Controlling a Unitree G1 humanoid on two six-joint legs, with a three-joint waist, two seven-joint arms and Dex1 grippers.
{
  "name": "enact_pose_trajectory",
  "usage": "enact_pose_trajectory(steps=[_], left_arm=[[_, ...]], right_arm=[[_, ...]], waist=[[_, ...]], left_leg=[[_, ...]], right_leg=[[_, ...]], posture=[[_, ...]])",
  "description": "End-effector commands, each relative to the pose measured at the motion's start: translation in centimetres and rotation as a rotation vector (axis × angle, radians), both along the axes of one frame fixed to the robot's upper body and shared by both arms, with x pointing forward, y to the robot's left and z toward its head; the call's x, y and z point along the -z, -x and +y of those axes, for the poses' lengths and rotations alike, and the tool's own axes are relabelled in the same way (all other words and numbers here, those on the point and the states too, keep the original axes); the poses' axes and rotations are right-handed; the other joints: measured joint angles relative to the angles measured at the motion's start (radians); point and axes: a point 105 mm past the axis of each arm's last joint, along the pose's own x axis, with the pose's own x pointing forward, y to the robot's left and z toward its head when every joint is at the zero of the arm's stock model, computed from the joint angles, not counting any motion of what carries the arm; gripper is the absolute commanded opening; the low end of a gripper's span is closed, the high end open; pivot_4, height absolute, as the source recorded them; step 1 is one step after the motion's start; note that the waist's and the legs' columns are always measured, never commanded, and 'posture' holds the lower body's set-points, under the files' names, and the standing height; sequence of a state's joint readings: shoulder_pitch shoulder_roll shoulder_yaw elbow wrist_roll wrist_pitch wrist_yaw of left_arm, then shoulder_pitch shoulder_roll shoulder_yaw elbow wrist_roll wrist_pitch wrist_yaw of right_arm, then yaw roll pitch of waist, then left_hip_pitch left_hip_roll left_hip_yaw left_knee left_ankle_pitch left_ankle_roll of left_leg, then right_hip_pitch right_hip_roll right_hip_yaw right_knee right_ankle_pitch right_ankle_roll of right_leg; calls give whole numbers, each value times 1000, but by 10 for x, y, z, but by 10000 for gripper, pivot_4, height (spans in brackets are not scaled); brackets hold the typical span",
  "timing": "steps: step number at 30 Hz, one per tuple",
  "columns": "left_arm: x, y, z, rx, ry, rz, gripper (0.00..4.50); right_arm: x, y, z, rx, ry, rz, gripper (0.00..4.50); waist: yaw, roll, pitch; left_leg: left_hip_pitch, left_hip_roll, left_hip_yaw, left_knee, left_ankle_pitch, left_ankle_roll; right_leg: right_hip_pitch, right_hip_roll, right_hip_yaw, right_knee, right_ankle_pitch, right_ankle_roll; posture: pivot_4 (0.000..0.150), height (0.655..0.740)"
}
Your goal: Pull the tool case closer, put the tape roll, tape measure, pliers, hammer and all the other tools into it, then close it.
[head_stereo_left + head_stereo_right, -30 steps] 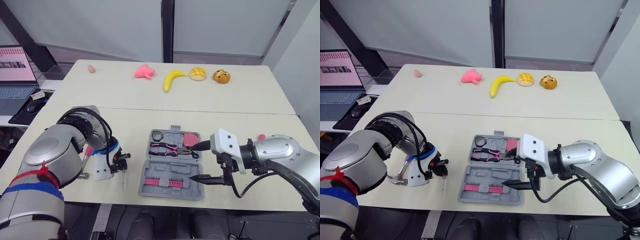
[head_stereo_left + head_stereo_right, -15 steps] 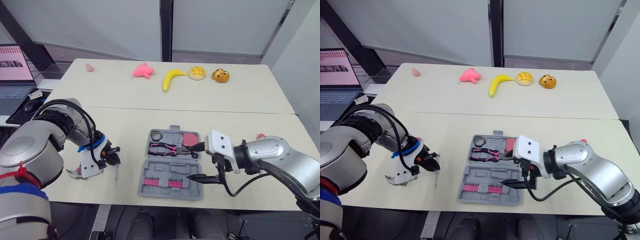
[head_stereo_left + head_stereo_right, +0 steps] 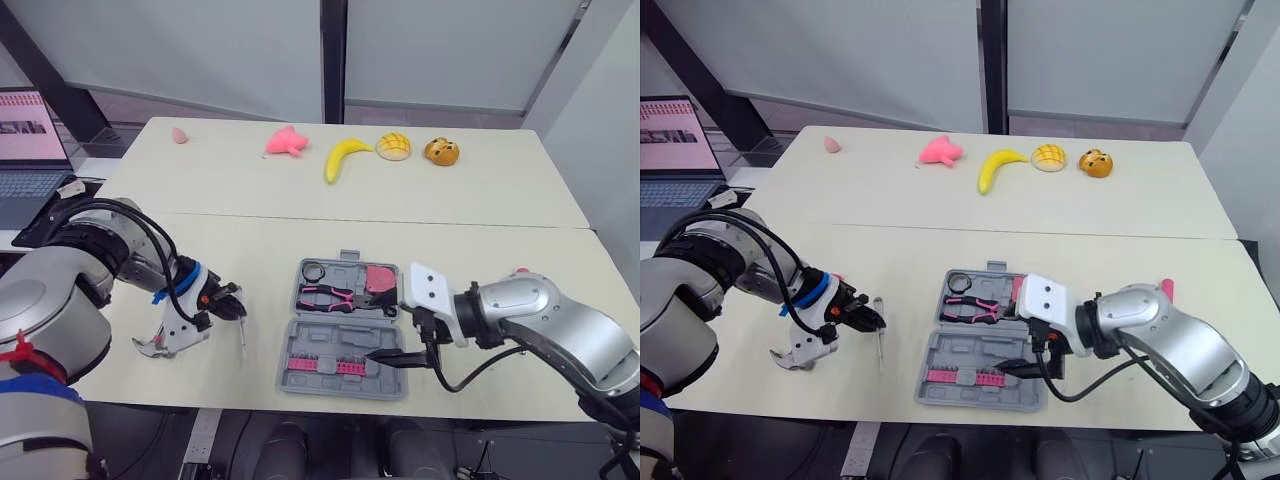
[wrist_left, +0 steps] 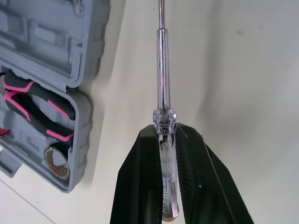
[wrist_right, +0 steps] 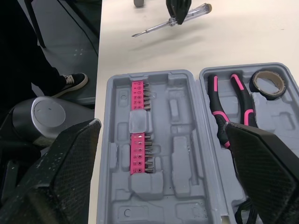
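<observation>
Screwdriver (image 4: 161, 93), clear-handled, is clamped by its handle in your left gripper (image 4: 164, 130), well left of the open tool case (image 3: 985, 345), shaft roughly parallel to the case's left edge. Your right gripper (image 3: 392, 325) hangs spread wide over the case's right side.

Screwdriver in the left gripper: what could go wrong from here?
1. The left gripper pinches the screwdriver only by its clear handle, shaft sticking far out; it could pivot or slip.
2. The right gripper hangs open over the tool case, so the arms might collide at placement.
3. The tip could catch the case's rim.
</observation>
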State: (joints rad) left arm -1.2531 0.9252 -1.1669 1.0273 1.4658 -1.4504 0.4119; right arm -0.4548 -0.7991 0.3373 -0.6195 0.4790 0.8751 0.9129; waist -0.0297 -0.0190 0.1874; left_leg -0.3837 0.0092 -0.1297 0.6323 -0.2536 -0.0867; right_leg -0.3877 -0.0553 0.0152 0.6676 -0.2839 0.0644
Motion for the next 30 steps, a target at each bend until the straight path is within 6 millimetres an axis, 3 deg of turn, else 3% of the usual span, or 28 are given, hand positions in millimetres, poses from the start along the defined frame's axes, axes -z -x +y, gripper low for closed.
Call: enact_pose_trajectory(steps=[1, 14, 20, 30], left_arm=[[-8, -3, -1, -67, 110, -30, 1072], [-21, 0, 5, -304, 345, 5, 1072], [-17, 3, 15, -423, 389, 19, 1072], [-15, 27, 21, -955, 508, 335, 1072]], right_arm=[[-7, -3, 4, -2, -7, -42, 45000], [-7, -6, 11, 6, -22, -60, 45000], [-8, -5, 14, -1, -26, -65, 45000], [-8, -6, 16, -6, -28, -76, 45000]], waist=[[0, 0, 0], [-3, 0, 0], [-6, 0, 0], [-22, 1, 0]], left_leg=[[0, 0, 0, 0, 0, 0], [1, 0, 0, 12, 0, 0], [1, 0, 0, 12, 0, 0], [2, 2, -2, 12, 0, 0]], right_leg=[[0, 0, 0, 0, 0, 0], [-1, 0, 1, 13, 0, 0], [-1, 1, 1, 13, 0, -1], [0, 2, 1, 15, 1, -3]], posture=[[1500, 7369], [1500, 7369], [1500, 7369], [1500, 7369]])
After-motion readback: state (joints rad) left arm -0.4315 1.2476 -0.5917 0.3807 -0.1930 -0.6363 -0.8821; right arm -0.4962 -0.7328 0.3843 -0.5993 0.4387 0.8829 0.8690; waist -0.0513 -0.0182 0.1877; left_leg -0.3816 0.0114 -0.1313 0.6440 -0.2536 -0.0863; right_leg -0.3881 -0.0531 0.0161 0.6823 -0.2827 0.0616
